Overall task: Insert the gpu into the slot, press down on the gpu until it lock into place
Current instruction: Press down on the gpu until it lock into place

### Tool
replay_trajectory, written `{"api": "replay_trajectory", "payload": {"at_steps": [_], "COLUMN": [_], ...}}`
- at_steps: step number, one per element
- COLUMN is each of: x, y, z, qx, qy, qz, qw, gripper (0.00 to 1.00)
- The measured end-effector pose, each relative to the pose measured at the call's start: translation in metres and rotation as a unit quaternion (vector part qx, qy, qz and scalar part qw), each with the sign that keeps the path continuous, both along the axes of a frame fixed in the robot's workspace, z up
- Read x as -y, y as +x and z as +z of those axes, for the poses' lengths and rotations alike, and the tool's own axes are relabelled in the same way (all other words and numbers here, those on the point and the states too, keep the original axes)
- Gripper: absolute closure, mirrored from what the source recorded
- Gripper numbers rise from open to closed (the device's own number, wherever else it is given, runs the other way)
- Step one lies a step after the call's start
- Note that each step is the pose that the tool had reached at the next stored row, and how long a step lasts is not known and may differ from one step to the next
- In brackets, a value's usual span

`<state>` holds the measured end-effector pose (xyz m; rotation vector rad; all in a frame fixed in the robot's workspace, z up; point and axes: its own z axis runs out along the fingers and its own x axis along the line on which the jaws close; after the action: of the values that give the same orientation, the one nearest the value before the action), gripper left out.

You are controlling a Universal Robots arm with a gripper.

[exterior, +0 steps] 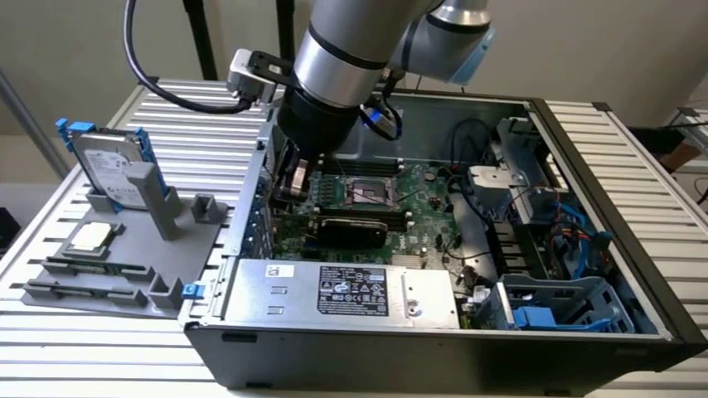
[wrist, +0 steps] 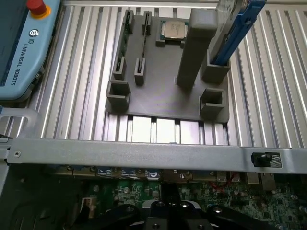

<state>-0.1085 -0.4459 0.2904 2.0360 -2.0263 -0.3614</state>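
The gripper [exterior: 297, 184] was closed and empty, pressing down inside the computer case [exterior: 575, 348], while just beside it the gpu [exterior: 351, 224] already sat across the board in its slot, so probably only locking remained.

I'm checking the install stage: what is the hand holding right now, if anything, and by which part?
Nothing: the hand is shut, low over the motherboard, near the gpu lying there.

black gpu [exterior: 351, 229] lies flat across the green board, inside the case.
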Motion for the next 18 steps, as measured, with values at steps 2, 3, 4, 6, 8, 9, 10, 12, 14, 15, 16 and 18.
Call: {"api": "replay_trajectory", "payload": {"at_steps": [2, 3, 4, 6, 8, 9, 10, 12, 14, 15, 16, 18], "x": [0.0000, 0.0000, -0.0001, 0.0000, -0.0001, -0.0001, -0.0001, -0.0001, 0.0000, 0.0000, 0.0000, 0.0000], "y": [0.0000, 0.0001, 0.0001, 0.0001, 0.0000, 0.0001, 0.0000, 0.0001, 0.0000, 0.0001, 0.0001, 0.0001], "z": [0.0000, 0.0001, 0.0001, 0.0001, 0.0000, 0.0000, 0.0000, 0.0000, 0.0001, 0.0001, 0.0001, 0.0001], "qx": [0.0000, 0.0000, 0.0000, -0.0001, 0.0000, 0.0000, 0.0000, 0.0000, 0.0000, 0.0000, -0.0001, -0.0003], "qy": [-0.0014, -0.0016, -0.0017, -0.0018, -0.0018, -0.0020, -0.0025, -0.0038, -0.0052, -0.0060, -0.0069, -0.0086], "qz": [-0.005, -0.008, -0.012, -0.020, -0.026, -0.028, -0.030, -0.033, -0.037, -0.039, -0.040, -0.044], "qw": [1.0000, 1.0000, 0.9999, 0.9998, 0.9997, 0.9996, 0.9996, 0.9994, 0.9993, 0.9992, 0.9992, 0.9990], "gripper": [0.89, 0.89, 0.89, 0.89, 0.89, 0.89, 0.89, 0.89, 0.89, 0.89, 0.89, 0.89]}}
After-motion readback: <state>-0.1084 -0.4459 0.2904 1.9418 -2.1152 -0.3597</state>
